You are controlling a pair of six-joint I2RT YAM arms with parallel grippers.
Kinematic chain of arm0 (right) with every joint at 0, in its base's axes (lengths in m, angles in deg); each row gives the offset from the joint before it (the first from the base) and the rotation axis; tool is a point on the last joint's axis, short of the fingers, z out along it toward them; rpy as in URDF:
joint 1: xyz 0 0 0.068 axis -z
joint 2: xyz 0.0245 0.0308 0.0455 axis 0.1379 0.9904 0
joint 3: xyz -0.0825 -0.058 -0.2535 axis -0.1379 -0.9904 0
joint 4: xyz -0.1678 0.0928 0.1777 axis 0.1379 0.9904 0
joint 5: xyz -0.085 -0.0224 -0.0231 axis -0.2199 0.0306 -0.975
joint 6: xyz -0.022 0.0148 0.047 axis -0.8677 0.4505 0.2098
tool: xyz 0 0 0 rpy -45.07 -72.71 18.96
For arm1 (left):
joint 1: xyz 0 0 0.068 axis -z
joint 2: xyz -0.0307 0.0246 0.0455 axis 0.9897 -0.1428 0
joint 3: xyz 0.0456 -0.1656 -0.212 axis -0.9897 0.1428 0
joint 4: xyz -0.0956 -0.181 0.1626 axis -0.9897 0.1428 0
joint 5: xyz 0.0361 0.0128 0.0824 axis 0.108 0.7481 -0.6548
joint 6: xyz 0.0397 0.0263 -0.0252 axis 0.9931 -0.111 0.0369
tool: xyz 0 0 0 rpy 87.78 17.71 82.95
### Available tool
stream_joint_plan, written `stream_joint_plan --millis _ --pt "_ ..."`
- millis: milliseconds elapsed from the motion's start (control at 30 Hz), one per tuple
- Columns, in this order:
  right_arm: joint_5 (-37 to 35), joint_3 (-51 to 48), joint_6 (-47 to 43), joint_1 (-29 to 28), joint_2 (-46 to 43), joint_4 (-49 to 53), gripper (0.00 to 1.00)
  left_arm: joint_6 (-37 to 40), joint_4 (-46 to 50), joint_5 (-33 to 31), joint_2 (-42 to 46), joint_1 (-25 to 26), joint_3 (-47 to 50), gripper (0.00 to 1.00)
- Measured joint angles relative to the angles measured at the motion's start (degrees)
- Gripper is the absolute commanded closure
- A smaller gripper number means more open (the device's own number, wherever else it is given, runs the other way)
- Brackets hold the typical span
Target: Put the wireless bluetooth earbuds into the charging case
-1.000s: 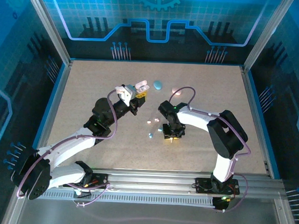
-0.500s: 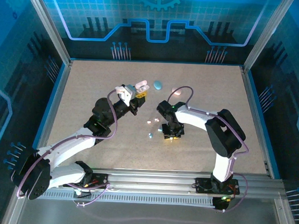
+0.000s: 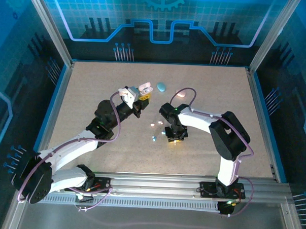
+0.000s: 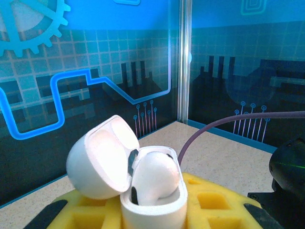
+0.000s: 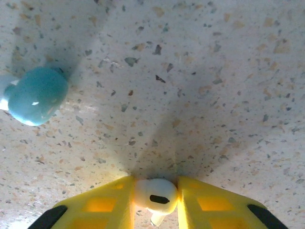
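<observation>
My left gripper (image 3: 143,94) is raised over the table's middle, shut on a white charging case (image 4: 155,214) whose lid (image 4: 97,157) is flipped open. One white earbud (image 4: 156,174) sits in the case. My right gripper (image 5: 156,204) points straight down at the table, its yellow fingers (image 5: 107,205) pressed against both sides of a second white earbud (image 5: 155,192); the same gripper sits at centre right (image 3: 174,138) in the top view. A pale blue earbud (image 5: 35,95) lies on the table to its left. Other tiny earbuds (image 3: 153,124) lie between the two grippers.
A pale blue case (image 3: 161,87) and a pink case (image 3: 180,94) lie behind the grippers toward the back. The right arm's purple cable (image 4: 224,124) arcs across the left wrist view. A blue rim (image 3: 57,100) and dark, blue-patterned walls bound the speckled table.
The right gripper's fingers have closed in on the white earbud, and that arm has shifted slightly left. The left arm and its case have stayed put.
</observation>
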Motion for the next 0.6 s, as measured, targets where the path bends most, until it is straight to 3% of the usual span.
stream_joint_plan --millis 200,600 --pt "-4.0 -0.2 -1.4 0.0 -6.3 -0.3 0.73 -0.5 0.0 0.9 -0.9 0.0 0.0 0.79" --pt "-12.0 5.4 -10.4 0.1 -38.7 -4.6 0.73 -5.1 -3.3 13.0 -8.0 0.6 -2.8 0.79"
